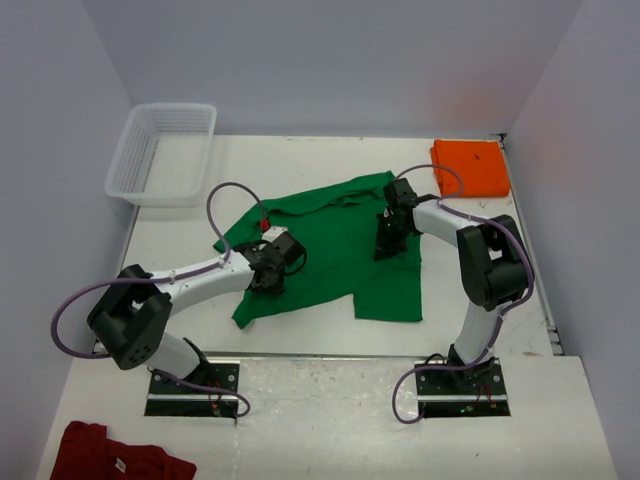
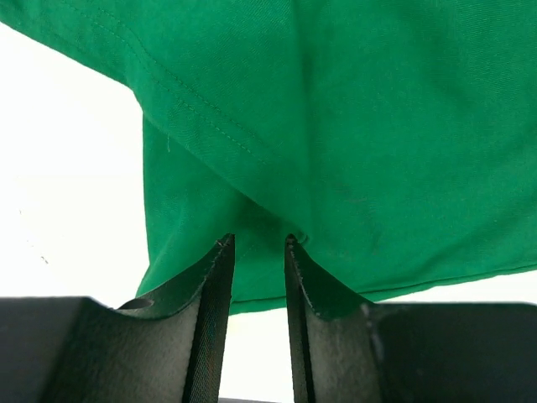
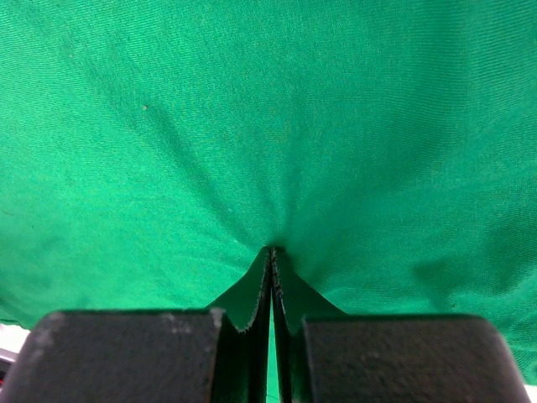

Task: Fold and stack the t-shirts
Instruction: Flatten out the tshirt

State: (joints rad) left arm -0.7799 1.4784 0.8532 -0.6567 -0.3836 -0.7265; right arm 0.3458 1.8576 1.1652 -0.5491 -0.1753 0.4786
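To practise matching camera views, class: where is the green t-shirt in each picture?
Top external: green t-shirt spread across the middle.
Left wrist: fills top and right, pinched by left end effector.
Right wrist: fills nearly everything, pinched by right end effector.
Shared landmark: white table, a sliver in right wrist.

Light: bright, even, from overhead
Shadows: faint, soft on the green t-shirt (image 1: 340, 240)
Glare: desk (image 2: 67, 168) blown out white, left wrist
Focus: fingers (image 3: 256, 302) soft; weave sharp
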